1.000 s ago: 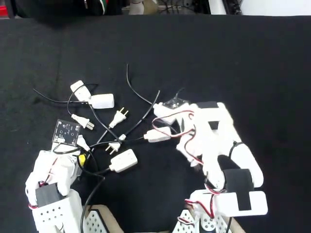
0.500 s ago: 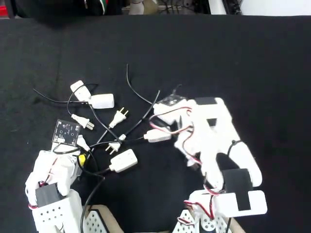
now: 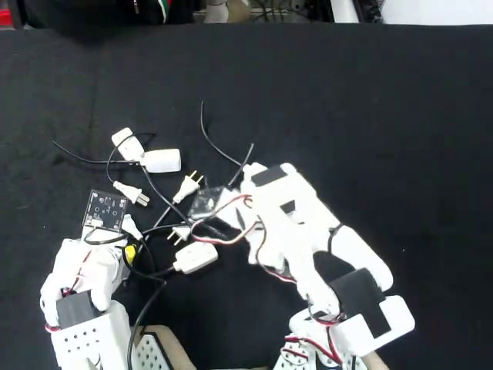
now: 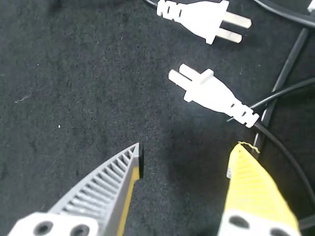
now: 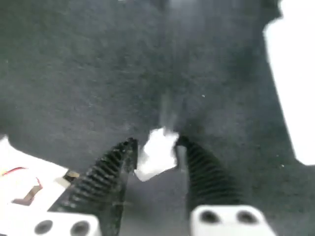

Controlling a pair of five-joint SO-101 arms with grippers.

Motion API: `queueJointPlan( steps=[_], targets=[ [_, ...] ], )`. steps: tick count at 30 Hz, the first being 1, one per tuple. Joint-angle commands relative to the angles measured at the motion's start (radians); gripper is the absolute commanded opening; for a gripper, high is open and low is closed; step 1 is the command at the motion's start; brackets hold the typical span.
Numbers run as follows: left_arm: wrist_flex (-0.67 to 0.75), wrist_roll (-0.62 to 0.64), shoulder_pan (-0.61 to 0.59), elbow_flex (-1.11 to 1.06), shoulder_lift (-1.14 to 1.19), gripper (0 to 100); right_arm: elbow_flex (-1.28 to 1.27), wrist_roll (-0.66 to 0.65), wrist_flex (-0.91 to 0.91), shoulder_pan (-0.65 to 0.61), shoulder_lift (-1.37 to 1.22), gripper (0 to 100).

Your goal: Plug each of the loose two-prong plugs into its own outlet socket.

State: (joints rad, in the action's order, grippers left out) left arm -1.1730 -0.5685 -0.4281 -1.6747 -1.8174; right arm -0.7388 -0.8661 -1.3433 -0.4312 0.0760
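From above, your right gripper point(image 3: 216, 223) hangs just beside the near outlet socket point(image 3: 196, 256); the left wrist view shows your left gripper point(image 4: 184, 152) gaping wide, empty, near a loose plug point(image 4: 211, 93); the right wrist view shows jaws pinching a white plug point(image 5: 156, 153).

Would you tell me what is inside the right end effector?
A small white piece sits between the right end effector's fingers, which cover its sides; plug or socket, I cannot tell.
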Motion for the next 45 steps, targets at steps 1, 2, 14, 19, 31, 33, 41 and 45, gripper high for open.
queueJointPlan(
  steps=[1,2,14,19,31,33,41,45],
  targets=[
    [-0.005,-0.009,0.015,-0.007,-0.003,29,-0.005,-0.035,0.041,0.071,0.013,26.3],
    [-0.005,-0.009,0.015,-0.007,-0.003,29,-0.002,-0.035,0.041,0.078,0.013,27.0],
    [-0.005,-0.009,0.015,-0.007,-0.003,29,0.002,0.034,0.115,0.186,0.035,26.8],
    [-0.005,-0.009,0.015,-0.007,-0.003,29,0.002,-0.091,0.181,0.362,0.042,26.8],
    [-0.005,-0.009,0.015,-0.007,-0.003,29,0.022,-0.178,0.130,0.459,0.096,27.0],
    [-0.005,-0.009,0.015,-0.007,-0.003,29,0.021,-0.178,0.089,0.459,0.174,26.9],
    [-0.005,-0.011,0.015,-0.007,-0.003,29,-0.352,-0.129,0.058,0.318,0.680,18.8],
    [-0.005,-0.011,0.015,-0.007,-0.003,29,-0.596,-0.051,0.198,0.236,0.923,18.1]
  ],
)
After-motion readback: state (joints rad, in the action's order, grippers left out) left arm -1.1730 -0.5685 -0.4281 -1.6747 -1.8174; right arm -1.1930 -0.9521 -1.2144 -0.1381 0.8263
